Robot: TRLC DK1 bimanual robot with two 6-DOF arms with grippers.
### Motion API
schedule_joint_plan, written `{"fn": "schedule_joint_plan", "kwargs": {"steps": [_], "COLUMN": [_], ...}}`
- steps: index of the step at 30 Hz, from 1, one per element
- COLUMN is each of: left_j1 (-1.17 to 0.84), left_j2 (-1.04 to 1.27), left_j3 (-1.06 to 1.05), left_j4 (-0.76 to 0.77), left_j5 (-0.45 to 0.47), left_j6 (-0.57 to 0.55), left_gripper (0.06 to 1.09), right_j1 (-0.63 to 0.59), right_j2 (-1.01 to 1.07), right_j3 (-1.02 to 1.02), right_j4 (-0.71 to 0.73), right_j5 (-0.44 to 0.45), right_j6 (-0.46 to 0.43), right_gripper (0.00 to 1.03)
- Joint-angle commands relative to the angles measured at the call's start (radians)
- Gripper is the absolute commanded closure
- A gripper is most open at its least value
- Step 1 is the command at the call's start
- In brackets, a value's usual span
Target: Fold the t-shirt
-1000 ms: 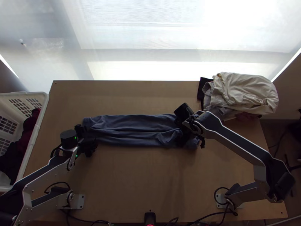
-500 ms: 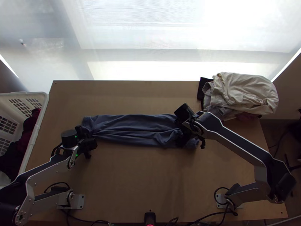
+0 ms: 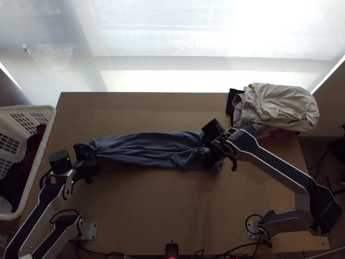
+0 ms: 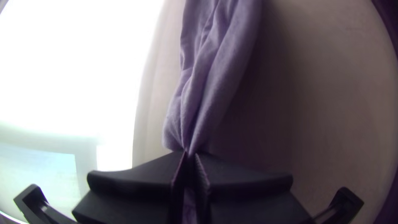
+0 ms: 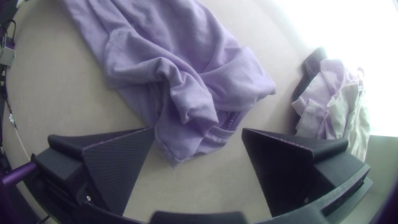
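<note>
The blue-grey t-shirt [image 3: 151, 149] lies as a long, narrow strip across the table, its layers gathered lengthwise. At its left end is my left gripper [image 3: 89, 151]; in the left wrist view my left gripper [image 4: 190, 157] is shut on the bunched end of the t-shirt [image 4: 215, 62], which fans out from the fingertips. Over the other end is my right gripper [image 3: 213, 157]. In the right wrist view my right gripper [image 5: 199, 129] stands open, with the crumpled end of the t-shirt [image 5: 166, 70] between and beyond its fingers, not pinched.
A heap of cream and grey clothes [image 3: 280, 105] lies at the table's back right corner. The white basket [image 3: 41, 157] with dark red and black cloth stands at the left edge. Bare wood of the table [image 3: 164, 207] stretches in front of the t-shirt.
My left gripper has moved left, drawing its end of the t-shirt with it, and the t-shirt's right end has slid a little left. The right arm has hardly moved.
</note>
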Motion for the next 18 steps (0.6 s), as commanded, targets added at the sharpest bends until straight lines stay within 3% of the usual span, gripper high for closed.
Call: {"fn": "schedule_joint_plan", "kwargs": {"steps": [1, 7, 18], "left_j1": [-0.125, -0.35, -0.556], "left_j2": [-0.077, 0.045, 0.324], "left_j3": [0.019, 0.075, 0.341], "left_j4": [-0.051, 0.026, 0.072], "left_j5": [0.006, -0.092, -0.151], "left_j6": [0.031, 0.02, 0.035], "left_gripper": [1.04, 1.03, 1.02], "right_j1": [-0.01, -0.03, -0.081], "right_j2": [-0.005, -0.027, -0.071], "right_j3": [-0.018, -0.022, -0.053], "right_j4": [0.011, 0.02, 0.043], "right_j5": [0.001, 0.001, 0.001], "right_j6": [0.002, 0.011, 0.011], "right_gripper": [0.05, 0.05, 0.05]}}
